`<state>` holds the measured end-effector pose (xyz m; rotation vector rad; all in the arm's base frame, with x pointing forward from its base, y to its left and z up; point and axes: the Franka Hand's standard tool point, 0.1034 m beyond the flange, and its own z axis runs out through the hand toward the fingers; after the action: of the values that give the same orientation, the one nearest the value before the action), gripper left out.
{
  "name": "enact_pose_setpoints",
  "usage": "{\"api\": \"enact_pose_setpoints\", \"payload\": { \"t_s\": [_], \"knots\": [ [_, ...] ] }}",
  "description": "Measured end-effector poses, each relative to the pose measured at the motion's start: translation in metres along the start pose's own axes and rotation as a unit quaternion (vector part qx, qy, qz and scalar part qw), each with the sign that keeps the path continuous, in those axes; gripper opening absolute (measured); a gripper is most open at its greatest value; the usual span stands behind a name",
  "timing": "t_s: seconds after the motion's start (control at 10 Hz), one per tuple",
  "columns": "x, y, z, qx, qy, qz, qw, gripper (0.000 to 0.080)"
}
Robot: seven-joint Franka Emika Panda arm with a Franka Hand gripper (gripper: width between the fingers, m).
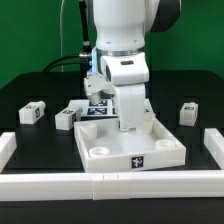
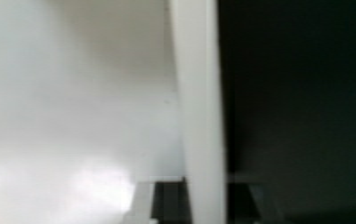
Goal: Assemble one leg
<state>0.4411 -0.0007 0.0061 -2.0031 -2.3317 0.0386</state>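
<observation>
The large white square panel [image 1: 120, 145] with round corner sockets lies in the middle of the black table. My gripper [image 1: 128, 122] reaches straight down onto it. In the wrist view the gripper [image 2: 194, 196] has a dark finger on each side of a thin white upright strip [image 2: 194, 90] of the panel, and the jaws are closed against it. Three legs, small white blocks with marker tags, lie loose on the table: two at the exterior view's left [image 1: 33, 113] [image 1: 68, 117] and one at its right [image 1: 188, 112]. None is in the gripper.
A low white wall [image 1: 110, 184] runs along the table's front, with short white pieces at the left [image 1: 8, 148] and right [image 1: 212, 145]. The marker board [image 1: 97, 108] lies behind my gripper. A green backdrop stands at the back.
</observation>
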Motion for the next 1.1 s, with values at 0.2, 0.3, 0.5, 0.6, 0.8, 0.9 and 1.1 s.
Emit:
{"api": "enact_pose_setpoints", "payload": {
  "t_s": [0.2,0.3,0.5,0.6,0.8,0.9,1.1],
  "knots": [
    [-0.001,0.001,0.000,-0.002,0.000,0.001,1.000,0.0060],
    [-0.001,0.001,-0.001,-0.002,0.000,0.001,1.000,0.0060],
    [-0.001,0.001,-0.001,-0.002,0.000,0.001,1.000,0.0060],
    [-0.001,0.001,-0.001,-0.002,0.000,0.001,1.000,0.0060],
    [0.014,0.016,-0.002,-0.009,0.002,0.013,1.000,0.0061],
    [0.024,0.029,-0.001,-0.015,0.007,0.017,1.000,0.0061],
    [0.048,0.045,-0.001,-0.023,0.016,0.028,0.999,0.0061]
  ]
}}
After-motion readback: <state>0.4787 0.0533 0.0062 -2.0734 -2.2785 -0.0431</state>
